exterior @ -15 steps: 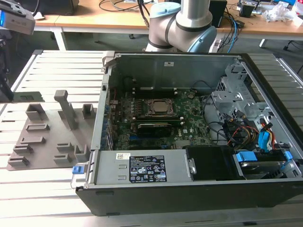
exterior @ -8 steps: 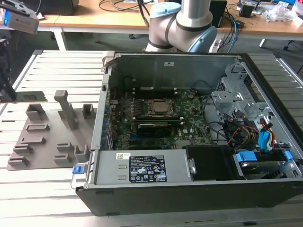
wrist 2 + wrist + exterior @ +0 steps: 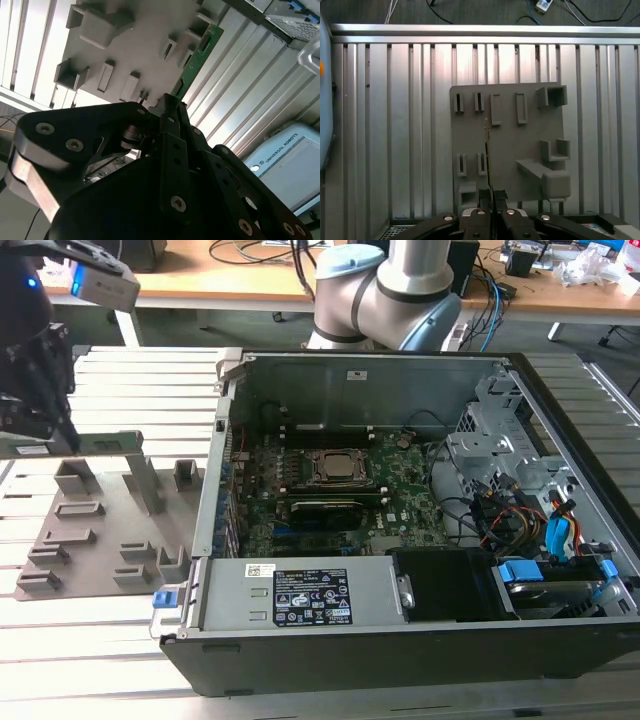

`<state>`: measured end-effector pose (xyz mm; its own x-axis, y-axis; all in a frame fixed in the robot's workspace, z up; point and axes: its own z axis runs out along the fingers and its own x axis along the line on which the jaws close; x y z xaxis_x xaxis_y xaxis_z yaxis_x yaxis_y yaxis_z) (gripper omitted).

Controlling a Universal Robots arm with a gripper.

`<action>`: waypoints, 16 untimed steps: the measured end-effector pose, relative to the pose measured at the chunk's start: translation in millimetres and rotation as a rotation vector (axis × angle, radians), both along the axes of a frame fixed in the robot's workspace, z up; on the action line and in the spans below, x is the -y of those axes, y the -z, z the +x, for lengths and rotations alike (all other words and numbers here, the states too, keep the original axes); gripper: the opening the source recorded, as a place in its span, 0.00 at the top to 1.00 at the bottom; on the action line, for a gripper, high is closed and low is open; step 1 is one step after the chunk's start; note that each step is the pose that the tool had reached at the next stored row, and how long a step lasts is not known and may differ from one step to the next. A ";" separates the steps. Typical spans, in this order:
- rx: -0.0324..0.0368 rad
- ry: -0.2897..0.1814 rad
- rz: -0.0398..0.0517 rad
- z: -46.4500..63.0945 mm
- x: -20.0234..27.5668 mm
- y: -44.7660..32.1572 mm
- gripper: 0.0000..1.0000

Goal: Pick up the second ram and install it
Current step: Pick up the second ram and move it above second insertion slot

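Note:
The second ram [image 3: 197,60], a thin green circuit-board stick, is clamped near its middle between my gripper's [image 3: 167,104] black fingers. In the first wrist view the ram [image 3: 487,145] shows edge-on as a thin line running out from the gripper [image 3: 492,194] over the grey holder plate [image 3: 520,140]. In the exterior view the gripper [image 3: 50,430] hangs at the far left above the holder plate [image 3: 100,530], with the ram [image 3: 105,443] held level and lifted out of the plate's slots. It is well apart from the open computer case [image 3: 400,640].
The case lies open on the ribbed metal table [image 3: 150,380], showing the motherboard with its metal-framed processor socket [image 3: 338,468] and a black card [image 3: 325,510]. Cables and a drive cage [image 3: 500,440] fill the case's right part. The arm's base [image 3: 385,290] stands behind the case.

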<state>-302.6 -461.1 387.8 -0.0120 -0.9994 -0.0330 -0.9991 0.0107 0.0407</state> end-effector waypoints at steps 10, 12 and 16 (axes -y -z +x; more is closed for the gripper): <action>-0.0043 0.000 -0.0001 49.8 0.0 0.0 0.86; -0.0047 0.000 -0.0001 55.4 0.1 -0.1 0.86; -0.0063 0.000 0.0000 80.0 0.1 0.0 0.86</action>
<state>-222.6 -461.2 387.9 -0.0120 -0.9994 -0.0329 -0.9988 0.0105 0.0470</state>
